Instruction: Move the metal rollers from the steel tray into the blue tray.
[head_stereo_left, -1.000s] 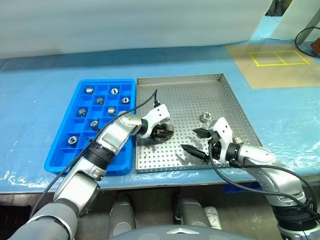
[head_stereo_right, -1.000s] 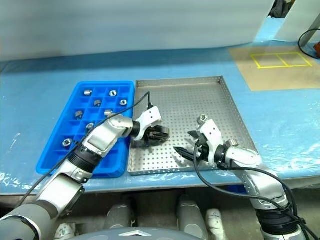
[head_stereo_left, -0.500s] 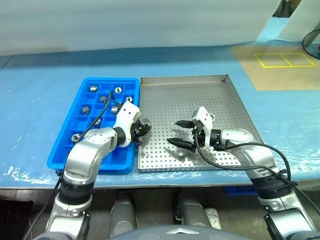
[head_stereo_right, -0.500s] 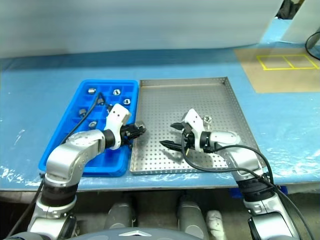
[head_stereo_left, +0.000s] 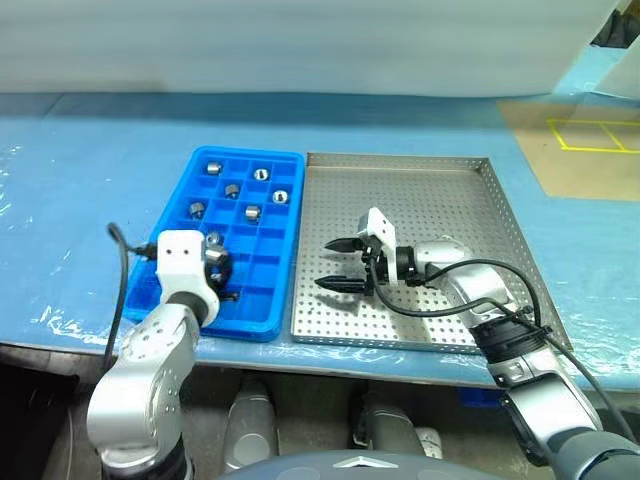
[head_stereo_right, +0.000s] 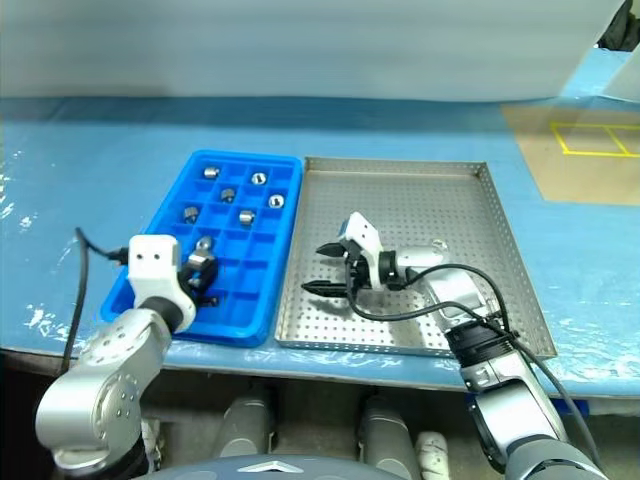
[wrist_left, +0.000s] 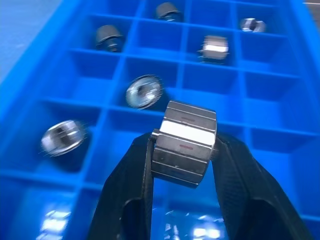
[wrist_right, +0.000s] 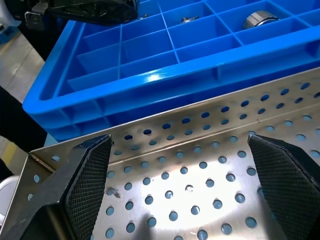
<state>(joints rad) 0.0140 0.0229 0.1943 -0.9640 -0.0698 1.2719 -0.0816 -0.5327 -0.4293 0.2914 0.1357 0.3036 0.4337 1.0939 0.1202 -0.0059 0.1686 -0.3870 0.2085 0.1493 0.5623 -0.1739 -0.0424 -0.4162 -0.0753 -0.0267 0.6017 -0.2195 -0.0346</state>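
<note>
The blue tray (head_stereo_left: 262, 262) lies left of the steel tray (head_stereo_left: 440, 190), edge to edge. Several metal rollers (head_stereo_left: 252, 212) sit in its far compartments. My left gripper (head_stereo_left: 217, 272) hovers over the near left part of the blue tray, shut on one metal roller (wrist_left: 184, 142) pinched between its black fingers (wrist_left: 131, 175) above an empty compartment. My right gripper (head_stereo_left: 323, 264) is low over the near left part of the steel tray's perforated floor, pointing toward the blue tray. It is open wide, with nothing between its fingers (wrist_right: 90, 185).
Both trays rest on a table under blue film. A brown board (head_stereo_left: 590, 150) with a yellow taped rectangle lies at the back right. A white sheet hangs behind the table. A black cable (head_stereo_left: 125, 255) loops off my left wrist.
My left gripper has carried its roller from the steel tray leftward over the blue tray. The open right gripper has slid left across the steel tray. The camera has also shifted.
</note>
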